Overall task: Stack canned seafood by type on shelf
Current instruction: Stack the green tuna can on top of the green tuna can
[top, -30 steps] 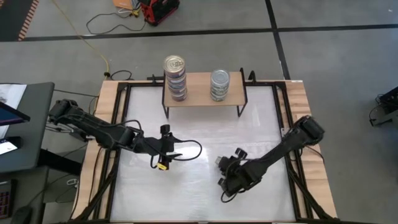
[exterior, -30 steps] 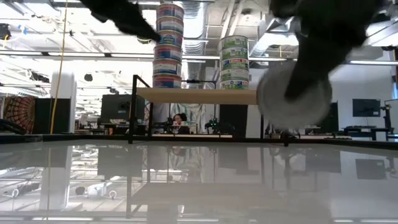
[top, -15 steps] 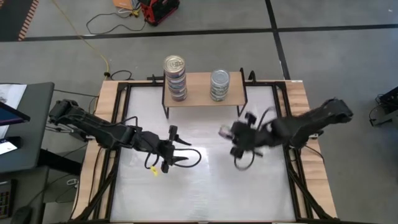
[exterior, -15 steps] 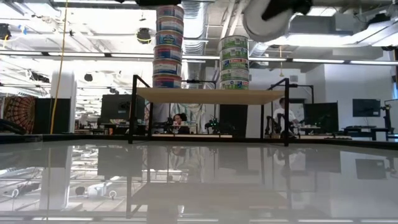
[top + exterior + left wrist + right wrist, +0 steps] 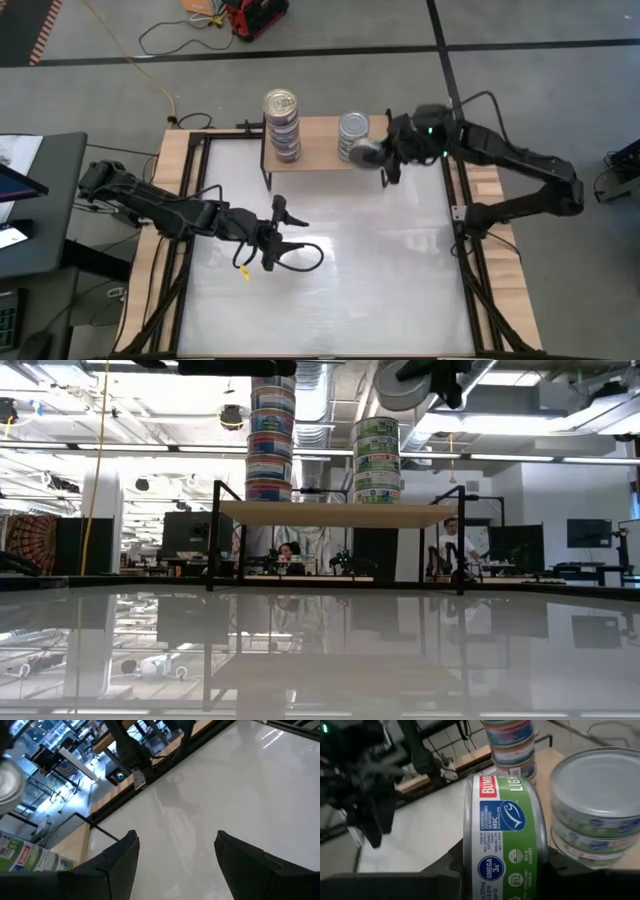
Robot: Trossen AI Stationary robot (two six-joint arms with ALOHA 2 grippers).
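Green-label tin is clamped in the right gripper, turned on its edge so the label band faces the wrist camera and the silver lid faces sideways. High view puts it just beside the silver stack, at the front right part of the shelf; whether it touches the stack, can't tell. Low view shows the same tin up above shelf height, higher than the stack top.

Silver stack: green-label tins with silver lids, right half of the shelf board, roughly four high in the low view. Gold-lidded stack with bluish labels stands on the left half, taller, its top out of the low view. The two stacks are well apart.

Shelf itself: light-wood board on thin black legs, set at the middle of the tabletop's far edge.

Left gripper hangs over the white tabletop, left of centre, fingers spread apart with nothing between them, only bare white surface under them. A yellow tag shows beside it on the arm's cable.

Right arm reaches in from the right edge of the tabletop toward the shelf.

Beyond the table: a person standing and another person seated.
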